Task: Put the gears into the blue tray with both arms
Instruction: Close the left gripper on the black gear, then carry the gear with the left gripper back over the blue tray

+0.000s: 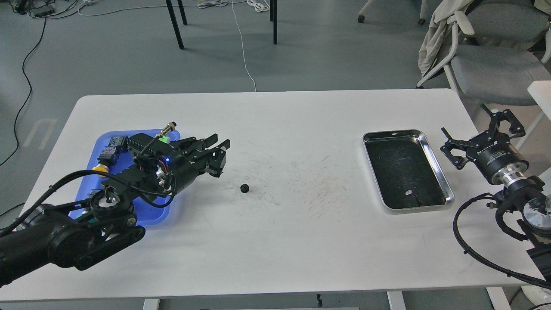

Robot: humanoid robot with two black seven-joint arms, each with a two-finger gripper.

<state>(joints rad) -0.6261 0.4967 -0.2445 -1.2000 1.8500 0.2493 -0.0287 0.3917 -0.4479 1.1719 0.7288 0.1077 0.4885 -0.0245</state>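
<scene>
Blue tray (95, 148) at nine o'clock on the table (275, 241), mostly hidden under the left arm (86, 215); push buttons (109, 150) and a connector (165, 131) lying along its far edge. No gear visible inside it, though the arm covers much of the floor. Left gripper (215, 150) hovering just past the tray's three o'clock rim, fingers parted, nothing between them. One gear (245, 188) flat on the bare table, near the gripper toward five o'clock and clear of it. Second gear nowhere to be seen. Further right, at three o'clock, a silver tray (434, 163) with a dark floor, only pale glints on it. Right gripper (478, 137) off the table's three o'clock edge, claws spread wide, empty.

Likely step: left gripper taking the lone gear. Best done by swinging toward five o'clock, centring over the ring, pitching the fingers down steeply. Tiny, low part: fingertips almost to the tabletop before closing, pinching across the toothed rim rather than from above. Straight lift, then back toward nine o'clock to a bare patch of blue, well clear of buttons.
</scene>
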